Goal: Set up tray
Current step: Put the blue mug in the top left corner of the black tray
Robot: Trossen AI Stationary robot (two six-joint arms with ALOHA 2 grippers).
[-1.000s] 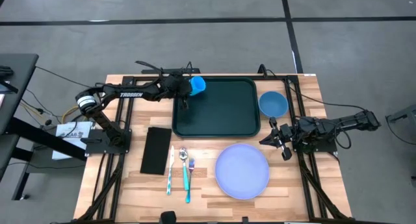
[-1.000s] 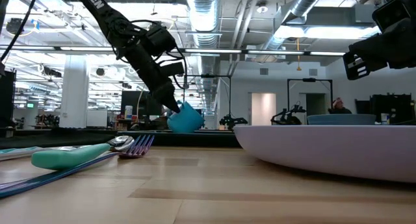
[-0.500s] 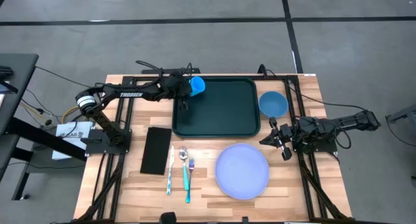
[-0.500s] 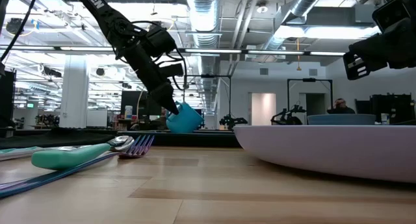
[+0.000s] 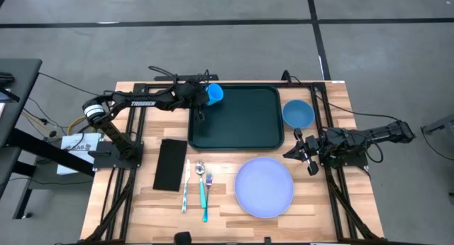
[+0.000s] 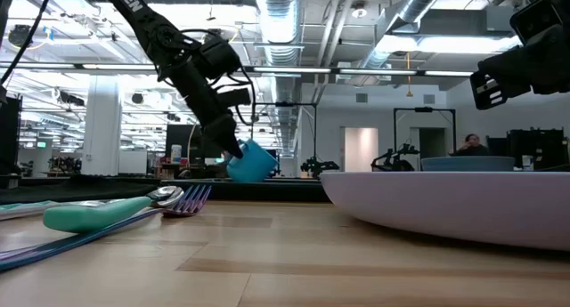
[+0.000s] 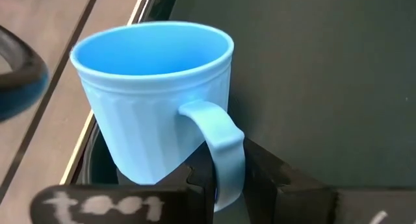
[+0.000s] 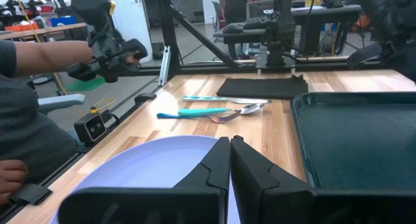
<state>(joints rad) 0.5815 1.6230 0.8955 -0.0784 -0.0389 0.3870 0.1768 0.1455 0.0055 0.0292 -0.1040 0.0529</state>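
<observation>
The dark fingers (image 7: 260, 175) of the left gripper (image 5: 201, 96) are pinched on the handle of a light blue ribbed plastic mug (image 5: 216, 94), which is held tilted just above the upper-left corner of the large dark green-black rectangular plastic tray (image 5: 245, 128). In the low view the mug (image 6: 251, 162) is seen clear of the surface, leaning to one side. The fingers of the right gripper (image 5: 303, 154) are pressed together with nothing between them; that gripper is poised at the right of the high view, between a small round blue bowl (image 5: 298, 113) above it and a large round pale lavender plate (image 5: 264, 187) at lower centre.

The tray is placed at the upper centre of the wooden table (image 5: 135, 209); its floor is seen bare, and free room is left across most of it. The bowl is set just beside the tray's right rim, and its interior appears bare, as does the plate's. Below the tray's left end, a flat black rectangular napkin (image 5: 170, 164) is laid, with a teal-handled knife (image 5: 186, 187), spoon (image 5: 201, 182) and fork (image 5: 208, 182) just beside it. Bare wood is left along the lower edge.
</observation>
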